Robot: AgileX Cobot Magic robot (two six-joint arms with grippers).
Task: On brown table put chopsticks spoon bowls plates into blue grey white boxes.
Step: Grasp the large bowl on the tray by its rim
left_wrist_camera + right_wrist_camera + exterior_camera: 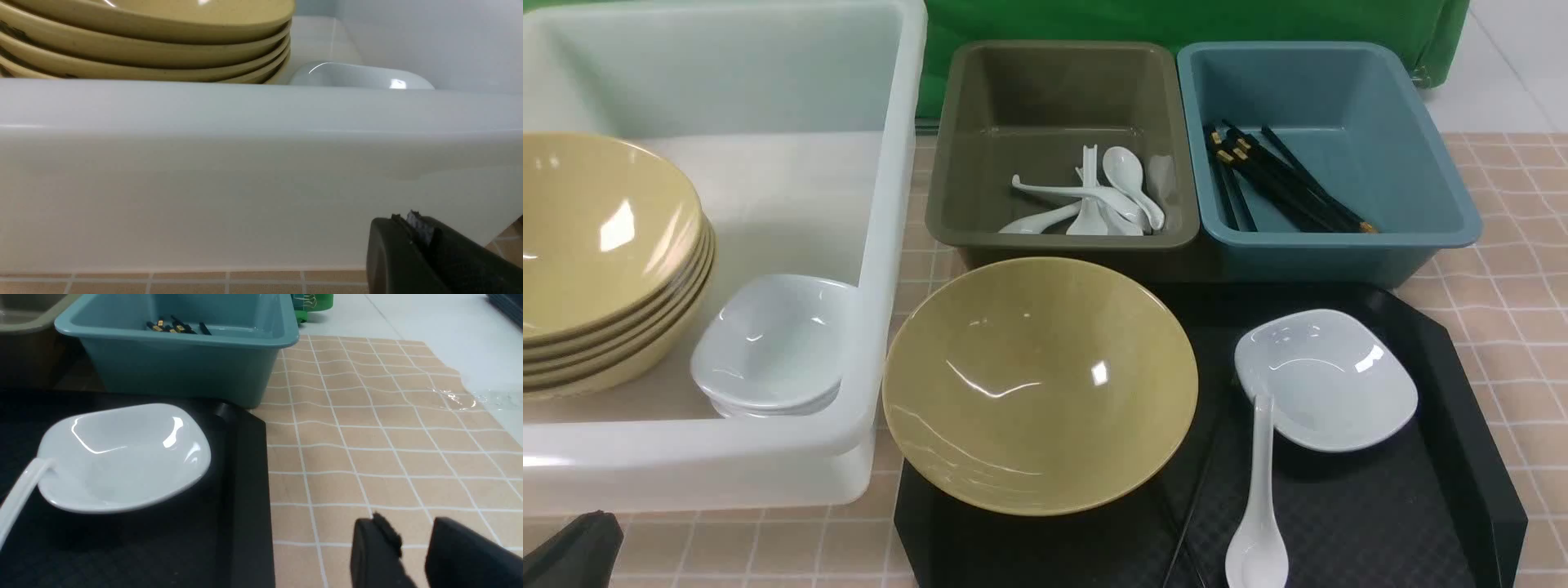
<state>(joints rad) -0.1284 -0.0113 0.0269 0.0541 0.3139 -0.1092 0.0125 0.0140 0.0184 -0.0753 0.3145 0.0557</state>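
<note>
left tool (410, 234): black fingers only partly in frame, opening cannot be told; holds nothing visible, sits low just beside the outer wall of the white tub (245, 183)
right tool (412, 535): fingers parted by a narrow gap, bare worktop shows between them; holds nothing, touches nothing
worktop (367, 449): pinkish-tan sheet with a white grid, directly under the right tool, wrinkled farther out
black tray (245, 490): edge just beside the right tool, on its inner side
white plate (122, 457): on the tray, ahead of the right tool and inward, apart from it
white spoon (20, 494): on the tray inward of the plate, handle end touching the plate's rim
yellow bowl (1037, 384): on the tray's far side from the right tool, upright, overhanging the tray edge
teal-blue box (184, 367): beyond the plate, holds black chopsticks (175, 326)
olive-grey box (1062, 106): touching the teal-blue one, holds several white spoons (1094, 204)
stack of yellow bowls (163, 53): inside the tub, over the wall from the left tool
stacked white plates (359, 77): in the tub, just beside the bowls
room: green cloth (1176, 20) behind the boxes, pale floor (429, 318) past the worktop
</note>
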